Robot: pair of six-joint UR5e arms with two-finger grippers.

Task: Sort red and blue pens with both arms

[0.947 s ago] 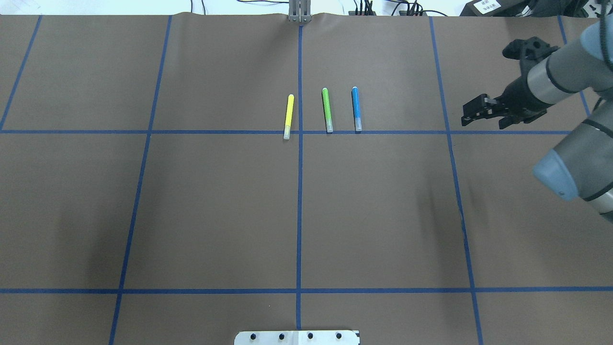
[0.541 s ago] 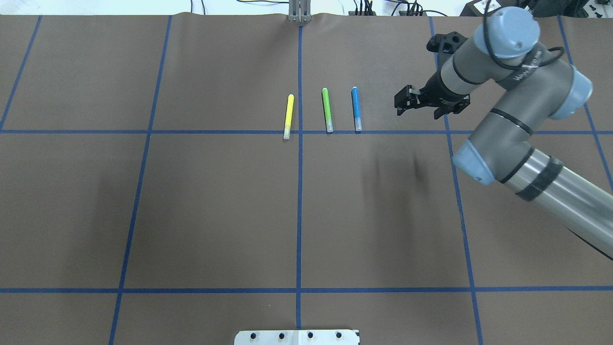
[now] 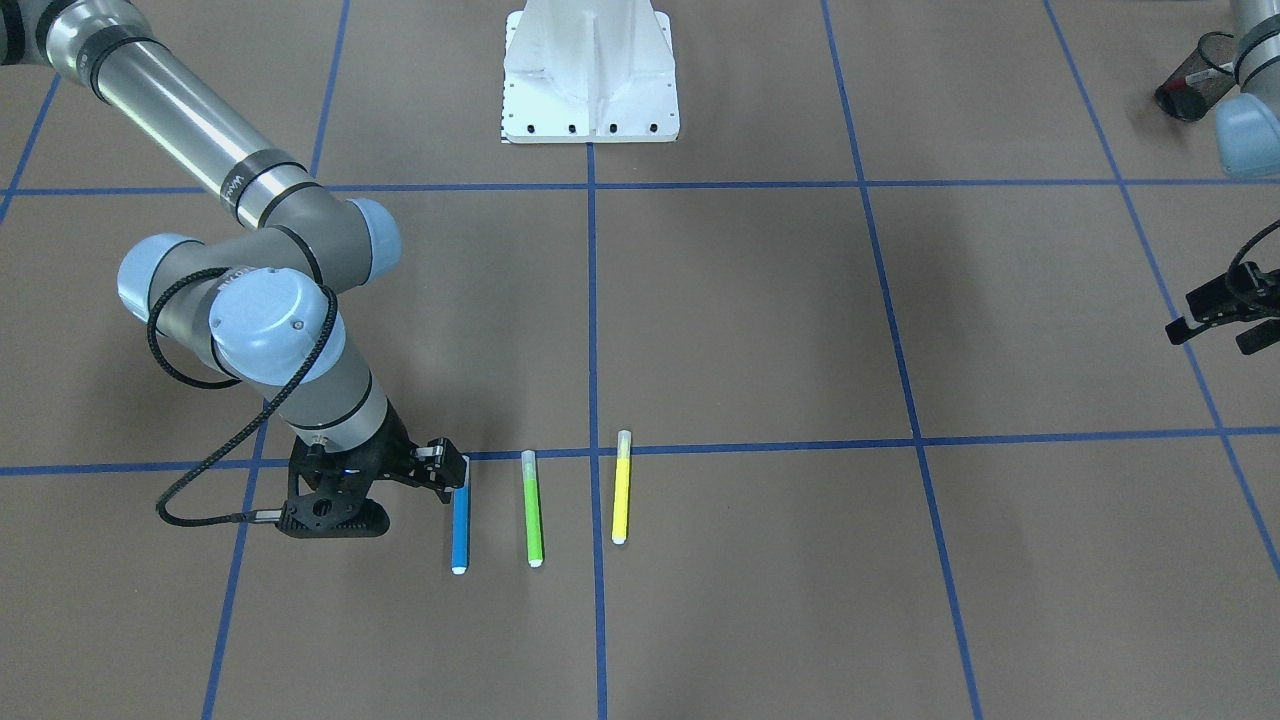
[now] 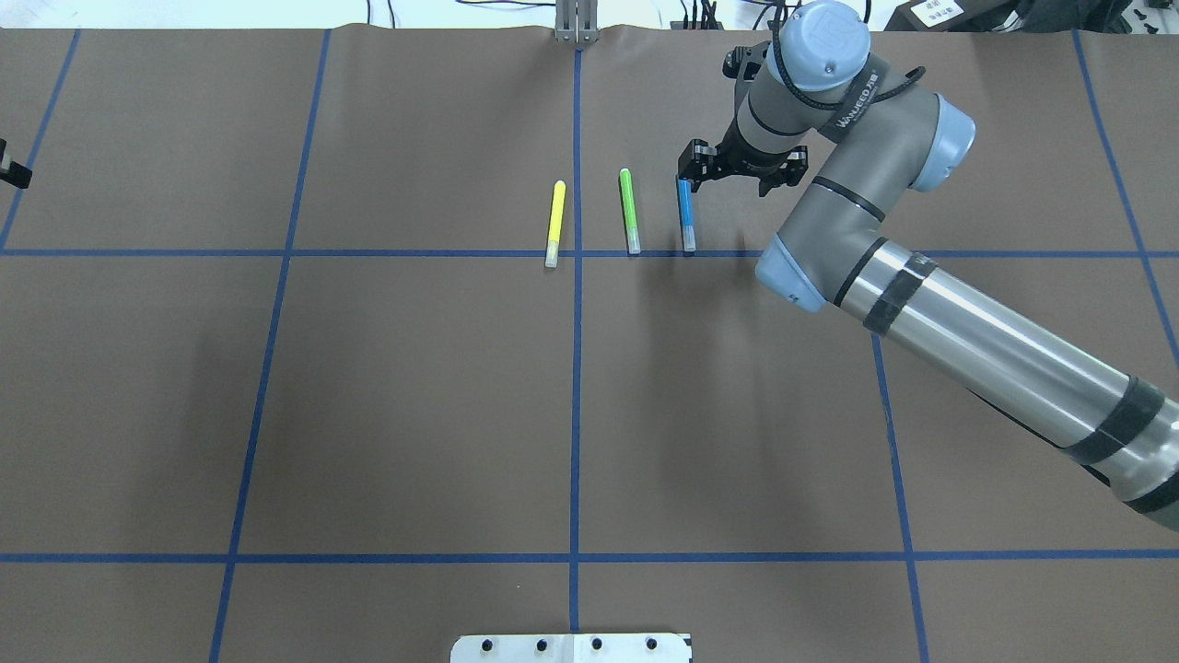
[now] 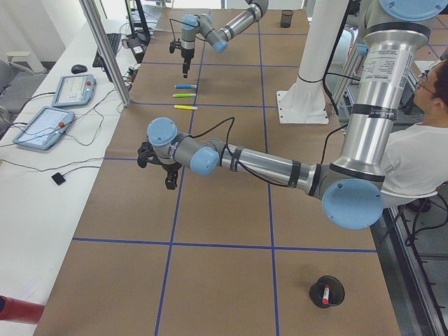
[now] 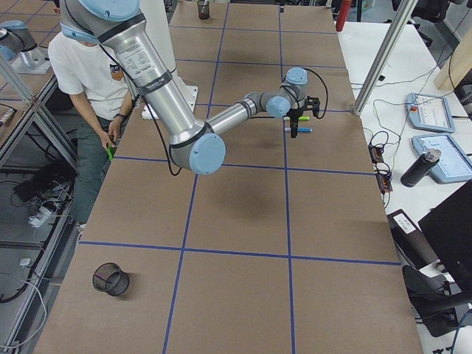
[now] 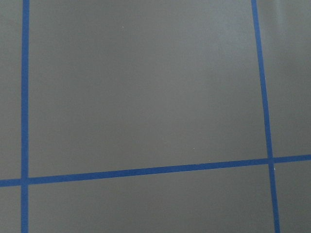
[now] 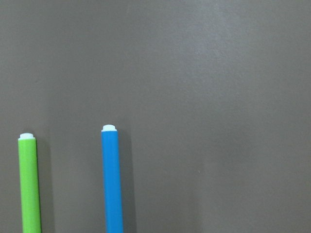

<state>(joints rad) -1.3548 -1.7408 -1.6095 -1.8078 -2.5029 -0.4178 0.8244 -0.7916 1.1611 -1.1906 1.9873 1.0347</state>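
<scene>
The blue pen (image 4: 685,214) lies on the brown table, rightmost of a row of markers, and my right wrist view shows its white-tipped end (image 8: 111,179). My right gripper (image 4: 695,166) hangs just over that far end (image 3: 460,530), fingers apart and holding nothing. The red pen (image 5: 324,294) stands in a black mesh cup (image 5: 327,290) on my left side of the table. My left gripper (image 3: 1225,320) hovers high over bare table far out to my left, open and empty. It only just shows at the edge of the overhead view.
A green marker (image 4: 629,212) and a yellow marker (image 4: 555,224) lie parallel beside the blue pen. Another mesh cup (image 6: 110,279) sits at my right end of the table. The white pedestal (image 3: 590,70) stands at the robot's edge. A seated person (image 6: 88,74) is beside the base.
My right arm swept in from the table's right side, bringing its gripper leftward to the blue pen's far end. A sliver of the left gripper now shows at the overhead view's left edge.
</scene>
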